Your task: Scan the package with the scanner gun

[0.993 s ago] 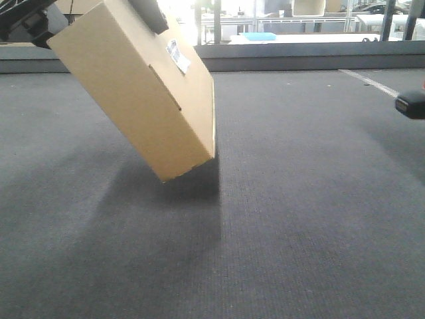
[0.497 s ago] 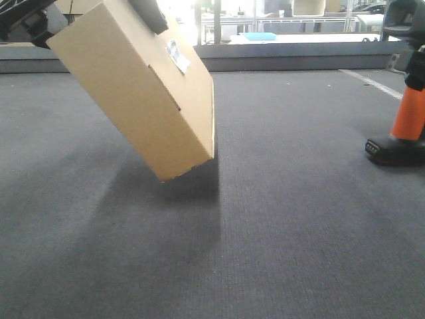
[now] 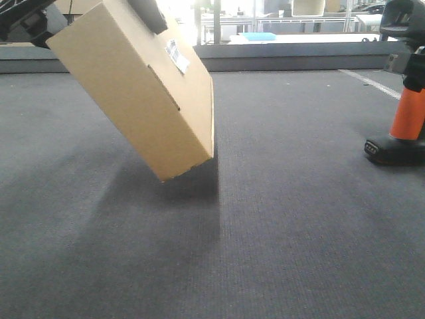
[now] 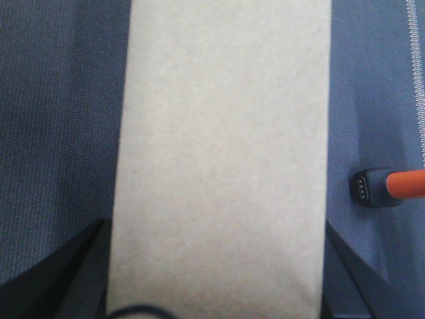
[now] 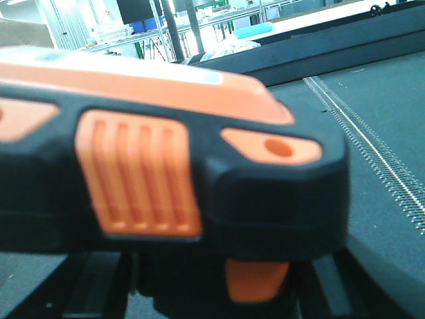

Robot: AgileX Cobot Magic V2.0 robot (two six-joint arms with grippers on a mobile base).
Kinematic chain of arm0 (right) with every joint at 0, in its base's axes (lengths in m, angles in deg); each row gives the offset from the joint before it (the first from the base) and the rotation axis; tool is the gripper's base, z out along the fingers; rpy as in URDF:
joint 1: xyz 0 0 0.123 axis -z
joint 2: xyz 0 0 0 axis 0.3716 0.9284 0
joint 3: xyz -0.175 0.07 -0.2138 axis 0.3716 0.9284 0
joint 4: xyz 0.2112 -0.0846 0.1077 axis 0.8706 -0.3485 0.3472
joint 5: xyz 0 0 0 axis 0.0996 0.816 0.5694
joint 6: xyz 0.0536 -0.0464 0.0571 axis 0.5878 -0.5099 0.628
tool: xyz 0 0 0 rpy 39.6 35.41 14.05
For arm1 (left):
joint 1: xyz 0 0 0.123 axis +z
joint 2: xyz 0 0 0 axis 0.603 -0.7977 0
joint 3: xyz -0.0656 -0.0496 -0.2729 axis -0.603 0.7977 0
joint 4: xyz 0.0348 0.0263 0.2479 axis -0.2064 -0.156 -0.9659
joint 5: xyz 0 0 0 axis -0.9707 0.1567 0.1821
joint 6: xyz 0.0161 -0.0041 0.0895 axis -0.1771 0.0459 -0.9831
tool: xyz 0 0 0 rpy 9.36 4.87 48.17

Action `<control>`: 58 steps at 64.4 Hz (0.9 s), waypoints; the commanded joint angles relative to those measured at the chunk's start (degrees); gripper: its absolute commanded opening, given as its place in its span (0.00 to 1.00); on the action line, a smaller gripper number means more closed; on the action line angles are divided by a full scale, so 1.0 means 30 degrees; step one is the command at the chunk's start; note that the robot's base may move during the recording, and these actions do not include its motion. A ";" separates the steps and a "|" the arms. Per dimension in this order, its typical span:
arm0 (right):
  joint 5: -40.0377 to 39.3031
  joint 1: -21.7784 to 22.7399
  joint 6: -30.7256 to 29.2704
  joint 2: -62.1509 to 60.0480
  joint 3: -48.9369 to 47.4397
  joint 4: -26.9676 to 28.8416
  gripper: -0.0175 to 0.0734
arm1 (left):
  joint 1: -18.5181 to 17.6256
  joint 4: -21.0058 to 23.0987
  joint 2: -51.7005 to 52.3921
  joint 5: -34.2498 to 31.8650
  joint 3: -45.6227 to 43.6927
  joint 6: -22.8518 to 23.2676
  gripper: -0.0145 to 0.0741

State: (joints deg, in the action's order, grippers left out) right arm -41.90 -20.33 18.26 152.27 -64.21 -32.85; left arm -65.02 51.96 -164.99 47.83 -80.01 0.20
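Observation:
The package (image 3: pixel 143 100), a tan cardboard box, hangs tilted above the grey carpet, its low corner just off the surface. Its white barcode label (image 3: pixel 178 56) and narrow slot (image 3: pixel 165 86) face right. My left gripper (image 3: pixel 99 30) is shut on the box's upper end, and the box (image 4: pixel 222 153) fills the left wrist view between the dark fingers (image 4: pixel 83 266). The scanner gun (image 3: pixel 406 113) stands at the far right, black foot on the carpet, orange handle upright. Its head (image 5: pixel 199 179) fills the right wrist view. My right gripper (image 5: pixel 212 296) is shut round it below the head.
Grey carpet (image 3: pixel 299 219) covers the whole surface. A raised grey ledge (image 3: pixel 299 56) runs along the back, with shelving and bright windows behind it. A white line (image 3: pixel 368 81) crosses the far right, and a zipper-like strip (image 5: pixel 372 146) runs along the carpet.
The scanner gun came down from the air at the right edge and now stands on its foot, barely shifting in the last half second. The package has stayed in place.

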 commanded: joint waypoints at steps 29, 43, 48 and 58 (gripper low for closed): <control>-0.1077 0.0097 -0.0215 -0.0001 -0.0087 -0.0306 0.11 | -0.0125 0.0026 0.0249 -0.0383 -0.0061 0.0018 0.04; -0.1077 0.0097 -0.0215 -0.0001 -0.0087 -0.0232 0.58 | -0.0125 -0.0023 0.0249 -0.0384 -0.0061 0.0018 0.04; -0.1077 0.0097 -0.0215 -0.0001 -0.0087 -0.0232 0.66 | -0.0125 -0.0059 0.0249 -0.0384 -0.0061 0.0018 0.04; -0.1077 0.0097 -0.0215 -0.0001 -0.0087 -0.0232 0.82 | -0.0125 -0.0176 0.0249 -0.0384 -0.0061 0.0018 0.04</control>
State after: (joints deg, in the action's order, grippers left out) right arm -43.21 -20.33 18.03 152.27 -64.33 -33.27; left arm -65.02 51.57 -164.99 47.83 -80.01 0.20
